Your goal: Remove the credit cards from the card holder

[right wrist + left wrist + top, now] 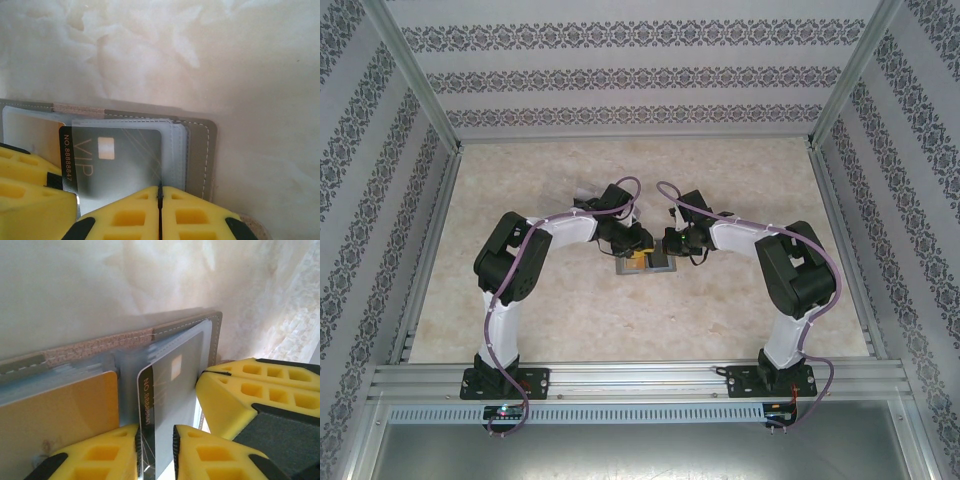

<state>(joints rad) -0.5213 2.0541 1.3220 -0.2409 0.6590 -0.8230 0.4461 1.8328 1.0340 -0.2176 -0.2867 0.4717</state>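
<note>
Left end effector point(156, 442) clamps grey card point(175, 395) edge | right end effector point(160, 195) together at card holder point(198, 150)

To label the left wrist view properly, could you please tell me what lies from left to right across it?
Tan-gold plastic card → silver-grey plastic card with a dark numbered stripe → stitched edge of the grey rectangular card holder → right gripper, its yellow foam jaws shut on that edge.
</note>
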